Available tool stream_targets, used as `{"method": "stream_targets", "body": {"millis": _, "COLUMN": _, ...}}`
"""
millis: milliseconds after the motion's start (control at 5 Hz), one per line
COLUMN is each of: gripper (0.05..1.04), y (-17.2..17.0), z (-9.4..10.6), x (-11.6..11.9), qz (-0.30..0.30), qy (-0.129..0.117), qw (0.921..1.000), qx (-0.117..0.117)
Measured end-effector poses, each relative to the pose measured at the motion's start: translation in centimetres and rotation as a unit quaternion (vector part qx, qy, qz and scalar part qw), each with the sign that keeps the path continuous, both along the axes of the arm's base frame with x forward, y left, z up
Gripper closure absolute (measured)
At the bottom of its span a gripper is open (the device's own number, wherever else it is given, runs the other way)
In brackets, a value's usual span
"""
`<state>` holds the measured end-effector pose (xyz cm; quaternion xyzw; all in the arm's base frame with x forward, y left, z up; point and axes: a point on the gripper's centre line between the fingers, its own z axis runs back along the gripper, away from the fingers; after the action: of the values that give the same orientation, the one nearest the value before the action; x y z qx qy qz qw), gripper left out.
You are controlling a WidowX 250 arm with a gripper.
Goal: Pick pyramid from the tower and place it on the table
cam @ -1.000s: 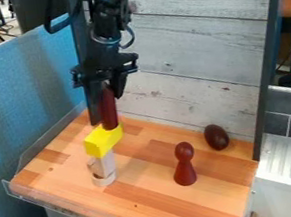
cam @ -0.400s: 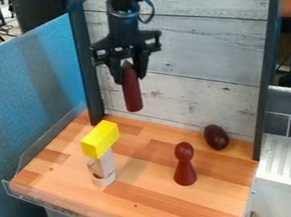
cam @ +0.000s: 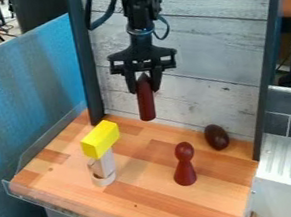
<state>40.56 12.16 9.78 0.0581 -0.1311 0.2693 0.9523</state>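
A yellow block [cam: 100, 138] tops a pale wooden stack [cam: 102, 166] on the tabletop [cam: 143, 196], below and to the left of a black gripper [cam: 144, 86]. At center, the gripper's two fingers are clamped on a dark red, pointed cylinder [cam: 146, 105], suspended above the wooden surface. Its pointed end faces up between the fingers, its flat end faces down, and its long axis runs nearly vertical. Below and to the gripper's right, a dark red peg figure [cam: 184, 168] stands upright, head up; farther right sits a dark brown egg [cam: 217, 137].
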Motion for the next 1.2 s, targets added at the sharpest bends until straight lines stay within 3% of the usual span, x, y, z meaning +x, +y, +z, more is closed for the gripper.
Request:
{"method": "stream_targets", "body": {"millis": 400, "gripper": 0.576, "y": 0.4, "z": -1.2, "x": 1.3, "qz": -0.090, "qy": -0.008, "qw": 0.9951, "qx": 0.042}}
{"method": "stream_targets", "body": {"millis": 600, "gripper": 0.576, "y": 0.2, "z": -1.7, "x": 2.6, "qz": -0.117, "qy": -0.013, "qw": 0.9924, "qx": 0.037}}
{"method": "stream_targets", "body": {"millis": 800, "gripper": 0.576, "y": 0.5, "z": -3.2, "x": 3.7, "qz": -0.126, "qy": 0.005, "qw": 0.9918, "qx": 0.019}}
{"method": "stream_targets", "body": {"millis": 1000, "gripper": 0.576, "y": 1.5, "z": -4.5, "x": 4.5, "qz": -0.118, "qy": 0.008, "qw": 0.9929, "qx": 0.016}}
{"method": "stream_targets", "body": {"millis": 1200, "gripper": 0.576, "y": 1.3, "z": -5.5, "x": 4.9, "qz": -0.129, "qy": -0.013, "qw": 0.9913, "qx": 0.022}}
